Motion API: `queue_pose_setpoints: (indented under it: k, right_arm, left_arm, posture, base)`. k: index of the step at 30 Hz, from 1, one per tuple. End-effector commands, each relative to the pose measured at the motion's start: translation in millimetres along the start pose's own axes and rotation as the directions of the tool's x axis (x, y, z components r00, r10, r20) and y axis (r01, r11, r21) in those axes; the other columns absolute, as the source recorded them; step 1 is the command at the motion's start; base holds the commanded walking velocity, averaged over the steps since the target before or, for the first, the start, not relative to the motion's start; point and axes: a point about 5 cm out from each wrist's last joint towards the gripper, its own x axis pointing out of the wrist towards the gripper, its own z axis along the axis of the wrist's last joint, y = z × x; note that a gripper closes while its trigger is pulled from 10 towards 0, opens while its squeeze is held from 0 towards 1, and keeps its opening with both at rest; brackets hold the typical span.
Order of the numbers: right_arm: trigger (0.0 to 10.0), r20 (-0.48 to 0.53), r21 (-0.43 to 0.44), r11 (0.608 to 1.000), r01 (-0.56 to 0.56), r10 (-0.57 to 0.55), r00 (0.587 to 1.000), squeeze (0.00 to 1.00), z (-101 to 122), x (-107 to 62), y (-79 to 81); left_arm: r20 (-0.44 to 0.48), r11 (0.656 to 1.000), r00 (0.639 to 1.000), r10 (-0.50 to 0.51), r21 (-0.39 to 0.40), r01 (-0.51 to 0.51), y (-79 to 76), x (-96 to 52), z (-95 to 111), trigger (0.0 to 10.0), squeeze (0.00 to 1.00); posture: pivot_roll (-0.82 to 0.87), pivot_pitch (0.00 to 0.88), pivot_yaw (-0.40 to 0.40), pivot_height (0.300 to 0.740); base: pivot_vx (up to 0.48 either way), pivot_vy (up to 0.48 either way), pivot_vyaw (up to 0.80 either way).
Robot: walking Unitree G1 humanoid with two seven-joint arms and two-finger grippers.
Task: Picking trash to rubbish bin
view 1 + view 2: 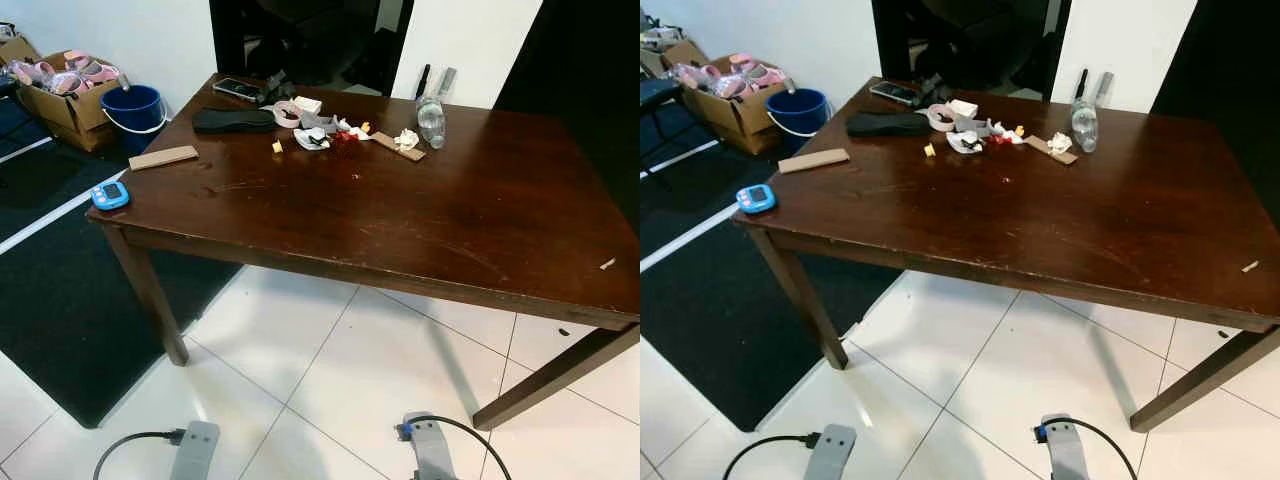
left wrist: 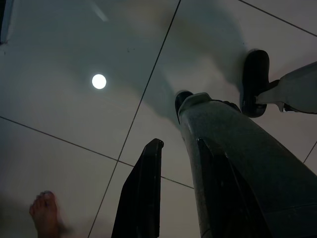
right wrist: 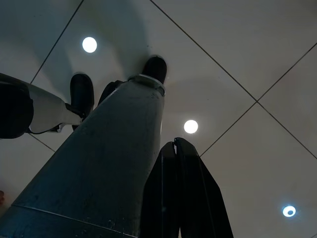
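Scraps of trash (image 1: 330,136) are lying on the table (image 1: 420,215) in the frame's upper middle. Left gripper (image 2: 181,148) is hanging with fingers apart; right gripper (image 3: 176,146) is hanging pressed together.

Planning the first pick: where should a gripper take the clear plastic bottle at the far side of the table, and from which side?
Grip the plastic bottle across its middle, from above. It seems to lie on its side on the table, cap end toward the robot, so the round body offers two opposite flanks. Come down from the right side; the crumpled white scrap sits just left of it.
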Motion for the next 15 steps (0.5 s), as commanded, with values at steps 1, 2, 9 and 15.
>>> queue_pose_setpoints:
  k: [1, 2, 9, 15]
  right_arm:
    - [10.0, -0.013, 0.000, 1.000, 0.001, -0.001, 1.000, 0.00, -2.7, -0.2, -0.5]
    - [10.0, -0.013, 0.001, 1.000, 0.001, -0.001, 1.000, 0.00, -2.8, -0.2, -0.4]
    - [10.0, -0.014, 0.003, 1.000, -0.001, 0.001, 1.000, 0.00, -3.1, 0.0, 0.3]
    - [10.0, -0.014, 0.005, 1.000, -0.002, 0.002, 1.000, 0.00, -3.1, 0.0, 0.5]
  left_arm:
    - [-0.049, 1.000, 0.998, -0.025, -0.012, 0.024, -10.0, 0.2, -13.1, 10.0, 0.00]
    - [-0.050, 1.000, 0.998, -0.025, -0.008, 0.025, -10.3, 0.2, -12.9, 10.0, 0.00]
    - [-0.049, 1.000, 0.998, -0.026, -0.006, 0.026, -10.6, 0.2, -13.1, 10.0, 0.00]
    - [-0.051, 1.000, 0.998, -0.025, -0.014, 0.024, -10.0, -0.2, -14.9, 10.0, 0.00]
  posture:
    - [0.06, 0.058, -0.049, 0.740]
    - [0.06, 0.058, -0.049, 0.740]
    - [0.06, 0.058, -0.049, 0.740]
    - [0.06, 0.058, -0.049, 0.740]
  base:
    - [0.000, 0.000, 0.00]
    - [0.000, 0.000, 0.00]
    - [0.000, 0.000, 0.00]
    - [0.000, 0.000, 0.00]
